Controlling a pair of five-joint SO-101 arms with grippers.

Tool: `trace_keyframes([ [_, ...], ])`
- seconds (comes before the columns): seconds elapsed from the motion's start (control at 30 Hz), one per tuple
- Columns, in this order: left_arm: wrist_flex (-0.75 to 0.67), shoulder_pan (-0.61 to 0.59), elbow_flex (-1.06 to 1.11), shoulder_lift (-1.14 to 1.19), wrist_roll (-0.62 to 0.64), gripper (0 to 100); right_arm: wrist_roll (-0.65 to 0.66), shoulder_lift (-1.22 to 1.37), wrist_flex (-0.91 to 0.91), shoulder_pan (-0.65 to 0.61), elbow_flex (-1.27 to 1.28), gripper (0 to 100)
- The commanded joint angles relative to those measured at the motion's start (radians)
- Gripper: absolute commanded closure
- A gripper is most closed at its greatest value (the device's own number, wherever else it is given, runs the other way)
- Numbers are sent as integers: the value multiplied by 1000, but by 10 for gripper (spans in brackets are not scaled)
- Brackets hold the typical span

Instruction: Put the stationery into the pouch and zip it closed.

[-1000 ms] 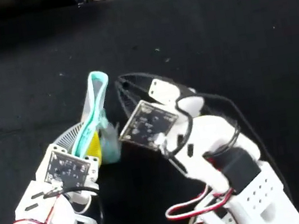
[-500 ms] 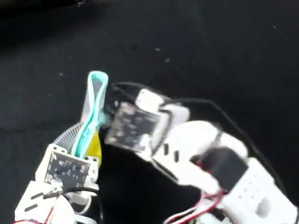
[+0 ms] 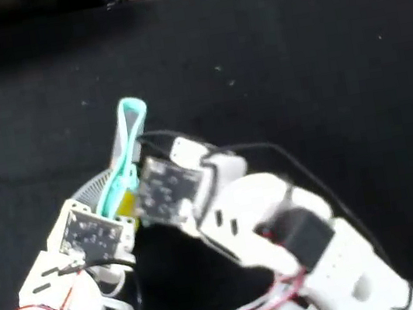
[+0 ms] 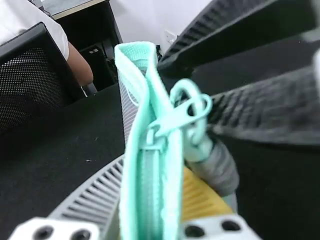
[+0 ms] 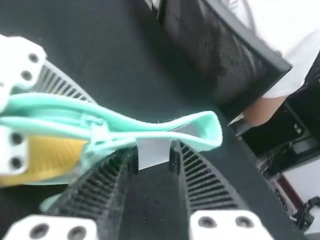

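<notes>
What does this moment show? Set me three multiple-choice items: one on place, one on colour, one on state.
1. The pouch stands: A) between the two arms B) at the table's far edge C) in a person's hand
2. Its zip band is: A) red B) mint green C) black
3. Its far end: A) gapes open B) is zipped flat C) is folded under

1A, the high view shows it rising between both arms; 2B, the band shows mint; 3A, the band loops apart there in the right wrist view.

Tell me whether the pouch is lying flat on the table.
No, the pouch stands on edge, its mint zip side facing up.
</notes>
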Motion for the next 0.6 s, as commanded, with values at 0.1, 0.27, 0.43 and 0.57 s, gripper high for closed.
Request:
trace_keyframes([
  [0.1,5,4,2,-2,0,970,-9,-168,153,0,30,879],
  [0.27,5,1,2,-2,0,970,-91,-314,133,17,234,877],
  [0.43,5,1,2,-2,0,970,-106,-426,12,49,458,877],
  [0.57,2,1,2,-2,0,970,-207,-483,-86,81,619,877],
])
